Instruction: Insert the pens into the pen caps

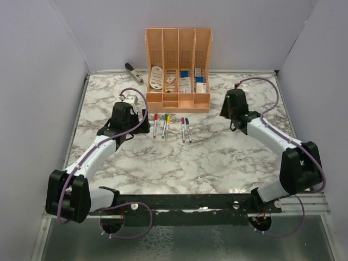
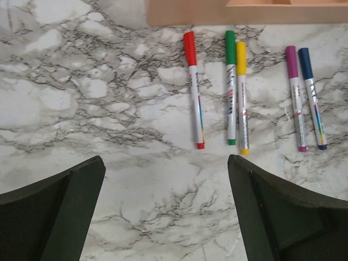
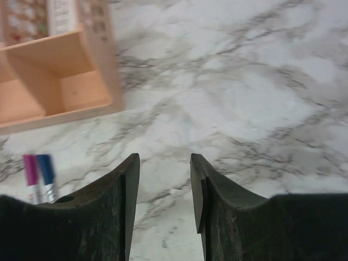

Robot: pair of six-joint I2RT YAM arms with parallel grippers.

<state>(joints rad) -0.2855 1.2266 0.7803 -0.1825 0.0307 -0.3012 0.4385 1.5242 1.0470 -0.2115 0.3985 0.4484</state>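
Several pens lie side by side on the marble table in front of the organizer, each with its pen cap seated on the end nearest the organizer. From left to right they are the red pen (image 2: 194, 92), green pen (image 2: 231, 92), yellow pen (image 2: 242, 103), purple pen (image 2: 297, 103) and blue pen (image 2: 314, 103). The red cap (image 2: 189, 49) and blue cap (image 2: 304, 62) mark the two ends of the row (image 1: 171, 128). My left gripper (image 2: 166, 163) hovers just short of the pens, open wide and empty. My right gripper (image 3: 164, 157), to the right of the row, is open with only table between its fingers. The purple cap (image 3: 31, 169) and blue cap (image 3: 46, 168) show at its left.
An orange desk organizer (image 1: 178, 70) with several compartments stands behind the pens, and its front edge (image 2: 217, 13) lies close to the caps. A black-and-silver stapler (image 1: 134, 73) lies at the back left. Grey walls enclose the table on three sides.
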